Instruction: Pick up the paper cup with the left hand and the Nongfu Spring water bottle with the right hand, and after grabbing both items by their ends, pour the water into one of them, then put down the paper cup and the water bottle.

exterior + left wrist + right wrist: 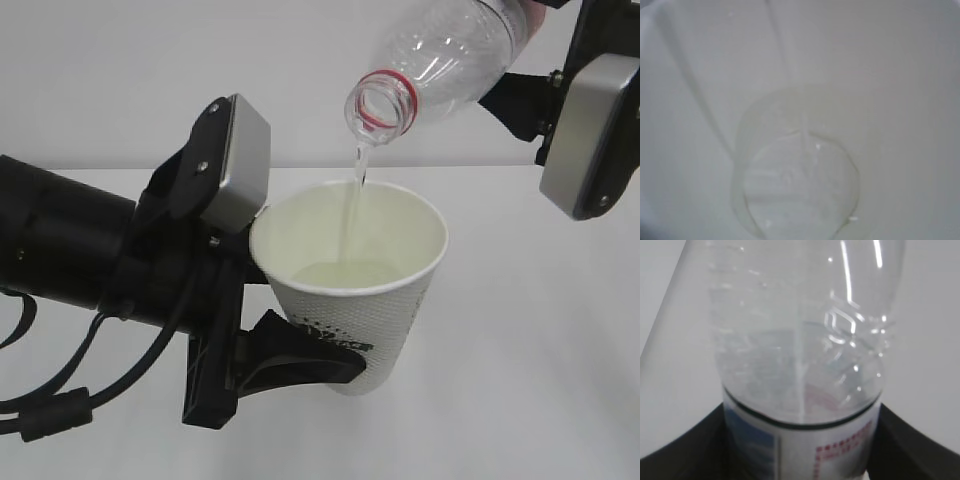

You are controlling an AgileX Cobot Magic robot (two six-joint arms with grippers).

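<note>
I have the left hand (pixel 300 350) clenched around the lower part of the paper cup (pixel 350 290), one black finger (pixel 300 362) pressing on the side by the printed logo. The cup is held clear of the white table (pixel 520 380), roughly upright with its mouth tipped slightly toward the camera, in the middle of the exterior view.

My right hand (pixel 560 90) grasps the Nongfu Spring water bottle (pixel 440 60) by its body near the label end, up in the top right corner of the exterior view. The bottle is tilted steeply, its open neck with the red ring pointing down and left, just above the cup's rim and not touching it. In the right wrist view the black fingers (pixel 685 450) sit on both sides of the bottle (pixel 800 365) at the label, so the grip is firm.

A thin stream of the water (pixel 352 190) runs from the neck into the cup. A shallow pool lies on the cup's bottom. The left wrist view looks straight into the cup (pixel 700 100), where the stream meets the pooled water (pixel 800 190) and ripples it.
</note>
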